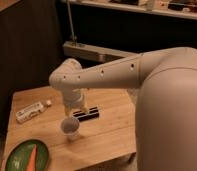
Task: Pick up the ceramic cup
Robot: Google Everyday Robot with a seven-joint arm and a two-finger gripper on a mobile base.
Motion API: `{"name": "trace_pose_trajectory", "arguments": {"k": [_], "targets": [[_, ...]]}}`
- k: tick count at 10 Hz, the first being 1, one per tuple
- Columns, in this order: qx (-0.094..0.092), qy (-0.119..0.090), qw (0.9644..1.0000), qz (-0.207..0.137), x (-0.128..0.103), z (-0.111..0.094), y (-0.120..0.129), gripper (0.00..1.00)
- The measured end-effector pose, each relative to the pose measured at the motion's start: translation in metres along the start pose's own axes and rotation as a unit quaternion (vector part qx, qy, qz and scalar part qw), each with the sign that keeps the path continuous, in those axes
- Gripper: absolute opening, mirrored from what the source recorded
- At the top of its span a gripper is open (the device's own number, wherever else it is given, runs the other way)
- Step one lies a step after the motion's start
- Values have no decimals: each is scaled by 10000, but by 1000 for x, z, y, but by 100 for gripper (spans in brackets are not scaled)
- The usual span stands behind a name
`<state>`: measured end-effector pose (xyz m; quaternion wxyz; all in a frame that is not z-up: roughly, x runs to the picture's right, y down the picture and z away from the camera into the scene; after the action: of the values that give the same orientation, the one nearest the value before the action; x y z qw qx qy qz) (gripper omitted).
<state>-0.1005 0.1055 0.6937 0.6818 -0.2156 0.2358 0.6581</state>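
Camera view: the ceramic cup stands upright on the wooden table, toward the front edge. It sits between the green plate and a dark striped object that lies just behind it. The gripper hangs directly above the cup's rim, at the end of the white arm reaching in from the right. Contact with the cup cannot be confirmed, and whether the gripper is open or closed cannot be told from this angle. A white carton lies well apart on the left and is not the target.

Handling, as a judgement: the cup is probably rigid and fairly light. It is likely glazed and therefore slippery, and liable to chip or break if dropped or knocked over. No handle shows. Take hold across the wall just below the rim, or pinch one side of the rim, inside and outside. Apply moderate force and lift vertically.
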Motion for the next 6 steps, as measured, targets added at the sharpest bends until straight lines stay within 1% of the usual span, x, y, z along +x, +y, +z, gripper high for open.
{"name": "trace_pose_trajectory", "arguments": {"k": [2,3,4,5,6], "targets": [[68,-204,9997,130,7,-19,-6,65],[-3,-285,9995,125,11,-22,-5,65],[-151,-284,9994,120,13,-21,-7,65],[-435,-243,9987,105,12,-18,-12,65],[-826,-147,9964,83,13,-13,-18,65]]}}
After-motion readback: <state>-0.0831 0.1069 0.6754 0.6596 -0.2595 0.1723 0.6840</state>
